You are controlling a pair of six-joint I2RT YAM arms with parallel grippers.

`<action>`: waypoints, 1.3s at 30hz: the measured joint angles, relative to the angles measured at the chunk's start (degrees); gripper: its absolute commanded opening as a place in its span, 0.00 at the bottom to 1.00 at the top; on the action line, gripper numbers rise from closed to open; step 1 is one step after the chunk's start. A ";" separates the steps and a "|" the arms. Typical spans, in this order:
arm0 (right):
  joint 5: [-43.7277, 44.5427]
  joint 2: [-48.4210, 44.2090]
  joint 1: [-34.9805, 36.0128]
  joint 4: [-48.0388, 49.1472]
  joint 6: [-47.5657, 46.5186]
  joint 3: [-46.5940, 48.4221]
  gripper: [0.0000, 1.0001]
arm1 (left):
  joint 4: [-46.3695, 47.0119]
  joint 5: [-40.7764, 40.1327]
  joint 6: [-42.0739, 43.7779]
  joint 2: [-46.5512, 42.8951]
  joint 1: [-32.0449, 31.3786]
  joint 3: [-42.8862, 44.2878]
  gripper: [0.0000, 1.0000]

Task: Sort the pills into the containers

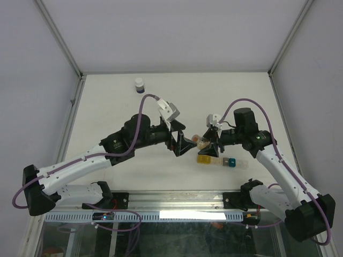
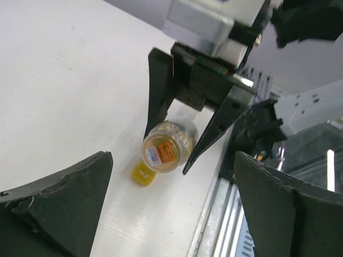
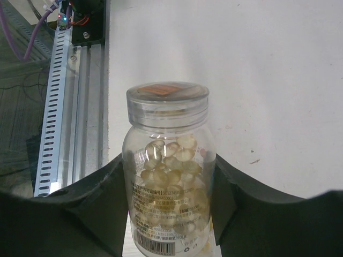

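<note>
**A:** Holding that small vial [image 3: 167,176] looks simple enough, but how will it handle?

**B:** Light and stiff, I'd judge, though the clear plastic is smooth and probably slippery. The right gripper [image 3: 169,214] has its jaws clamped on the vial's body, below the cap [image 3: 167,96]. That seems the sound place, since it leaves the cap free for the other arm.

**A:** And the left gripper [image 1: 185,144]?

**B:** Its jaws are spread wide with nothing between them. They face the capped end from just beside it.

**A:** Where are the pills [image 3: 171,160]?

**B:** All inside the vial, held above the desk [image 1: 107,107] near the middle of its near edge. They're tiny, glossy, pale tan ovals, loosely heaped. Poured fast, they would likely roll and scatter.

**A:** The compartment strip [image 1: 216,160]?

**B:** It lies on the desk just beside the vial, toward the near edge, coloured yellow, clear, teal, clear. A white-capped blue bottle [image 1: 139,84] stands well apart at the far edge.
</note>
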 measured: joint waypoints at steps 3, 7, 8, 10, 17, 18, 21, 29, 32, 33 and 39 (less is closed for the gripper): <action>0.00 0.00 0.00 0.13 0.00 0.00 0.00 | 1.86 -0.70 -5.35 -1.11 0.35 -0.07 0.97; 0.00 0.00 0.00 0.28 0.00 0.00 0.00 | 0.63 -1.05 -11.15 1.77 0.59 1.27 0.89; 0.02 0.00 0.00 0.28 0.00 0.00 0.00 | 0.31 -1.03 -11.78 2.91 0.61 1.79 0.88; 0.00 0.00 0.00 0.28 0.00 0.00 0.00 | -0.90 -0.94 -13.33 5.44 0.66 2.78 0.84; 0.02 0.00 -0.04 0.28 0.00 0.00 0.00 | -4.46 0.15 -14.78 9.75 0.66 4.59 0.62; 0.02 0.00 -0.04 0.28 0.00 0.00 0.00 | -4.85 0.33 -14.82 10.03 0.66 4.85 0.56; 0.02 0.00 -0.04 0.28 0.00 0.00 0.00 | -5.18 0.76 -14.91 10.25 0.66 5.14 0.42; -0.37 0.02 -0.04 0.24 -0.04 0.00 0.00 | -4.68 5.31 -7.23 10.25 1.18 5.16 0.17; -0.92 0.02 -0.04 0.02 -0.11 0.00 0.00 | -4.17 8.50 -0.09 10.25 1.62 5.03 0.13; -1.09 0.02 -0.04 -0.13 -0.24 0.00 0.00 | -3.91 9.66 2.16 10.25 1.84 4.87 0.12; -1.20 0.09 0.04 0.55 -0.48 0.00 0.00 | -3.06 15.93 8.85 10.64 4.09 4.83 0.24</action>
